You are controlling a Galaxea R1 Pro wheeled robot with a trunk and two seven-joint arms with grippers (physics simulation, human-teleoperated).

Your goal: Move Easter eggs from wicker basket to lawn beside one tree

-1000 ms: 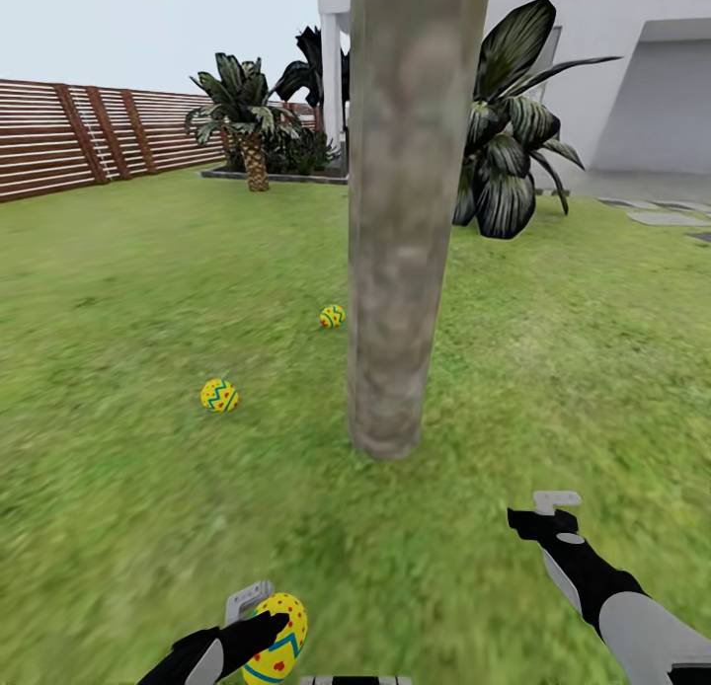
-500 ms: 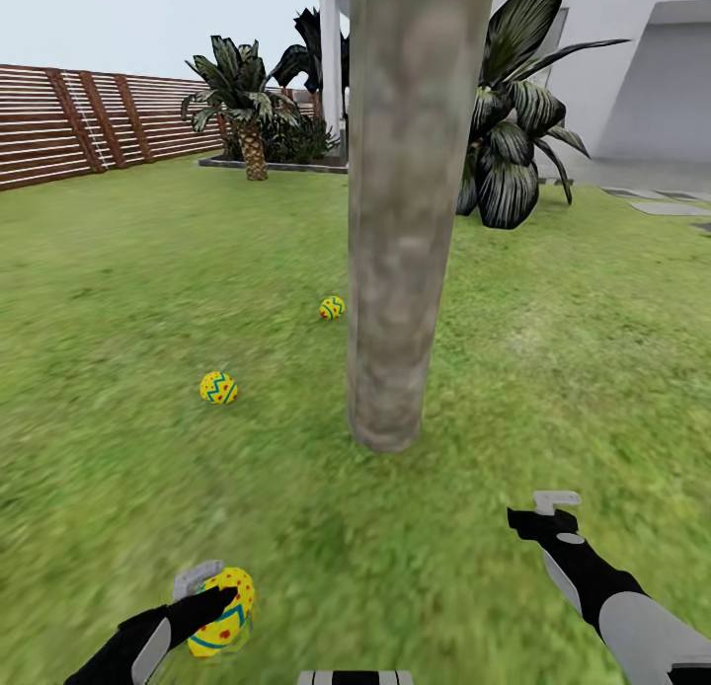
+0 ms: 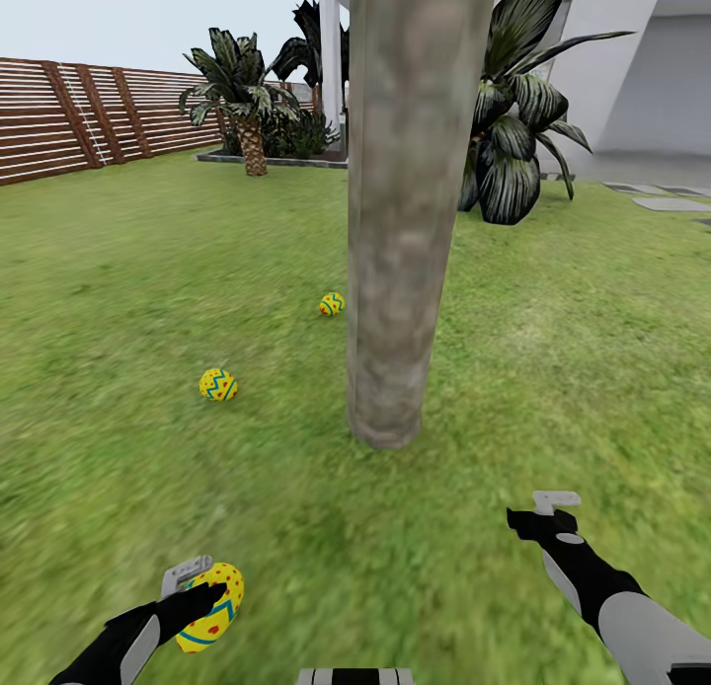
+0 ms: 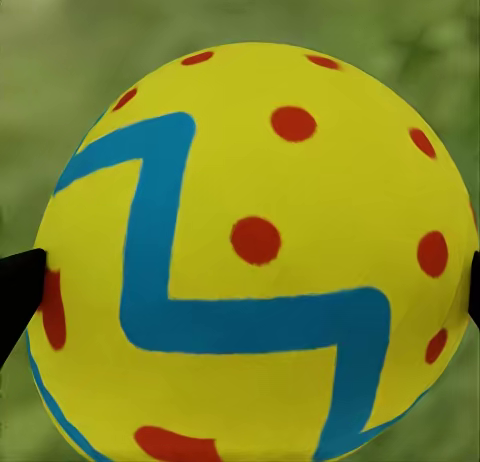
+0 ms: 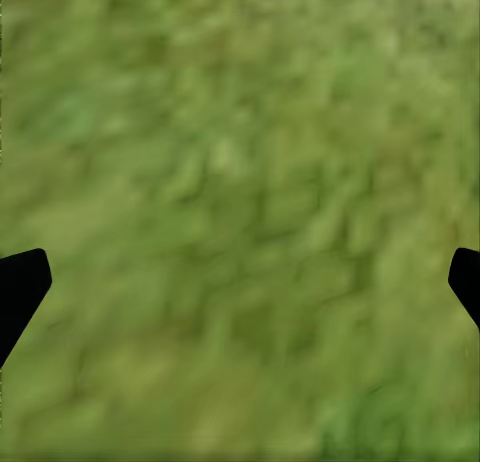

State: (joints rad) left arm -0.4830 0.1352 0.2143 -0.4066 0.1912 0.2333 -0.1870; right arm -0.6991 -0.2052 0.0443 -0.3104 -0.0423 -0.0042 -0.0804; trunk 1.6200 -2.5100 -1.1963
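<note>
Holding: left gripper (image 3: 202, 601) is clamped on one Easter egg (image 3: 210, 620), low over the lawn (image 3: 553, 330) at the near left
Egg look: bright yellow, fat blue zigzag, red dots; up close in the left wrist view (image 4: 255, 252) the black fingertips (image 4: 20, 287) press on both sides
Other eggs: one (image 3: 218, 384) lies on the grass left of the tree, another (image 3: 332, 304) sits farther back, just beside the trunk
Tree: grey-brown trunk (image 3: 400, 221) stands dead centre, blocking the ground behind it
Right gripper (image 3: 545, 515): fingers spread wide, holding nothing, just grass under it (image 5: 240, 222)
Background: brown slatted fence (image 3: 89, 117), palm-like plants (image 3: 518, 122), white house (image 3: 632, 63)
</note>
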